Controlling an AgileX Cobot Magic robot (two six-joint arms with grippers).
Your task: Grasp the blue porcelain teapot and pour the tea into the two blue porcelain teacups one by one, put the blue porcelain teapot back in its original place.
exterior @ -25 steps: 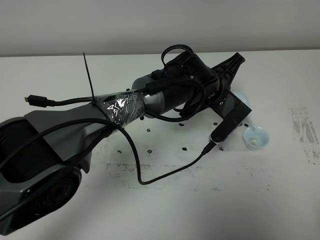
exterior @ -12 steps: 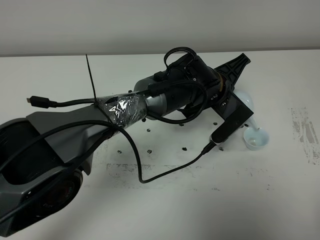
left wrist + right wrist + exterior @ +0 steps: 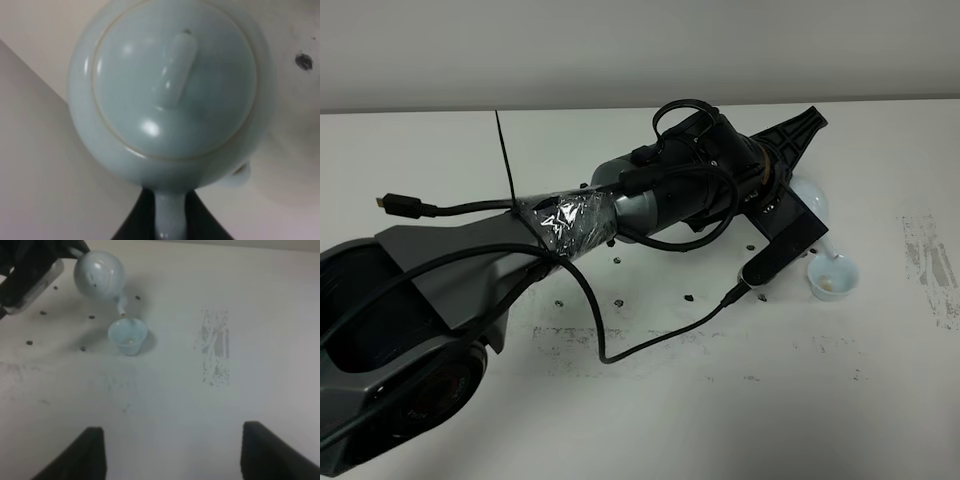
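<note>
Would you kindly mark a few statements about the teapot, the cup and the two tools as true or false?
1. The left tool grips the blue porcelain teapot by its handle. True.
2. The spout hangs over a teacup. True.
3. The teapot is uncovered. False: its lid is on.
4. The other arm holds a teacup. False: the right tool is open and empty.

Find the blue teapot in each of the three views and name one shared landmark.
Exterior high: the teapot shows right of centre, mostly hidden behind the black arm.
Left wrist: it fills most of the picture, lid facing the camera.
Right wrist: small and distant, spout over the cup.
Shared landmark: the cup below the spout, in the high and right wrist views.
</note>
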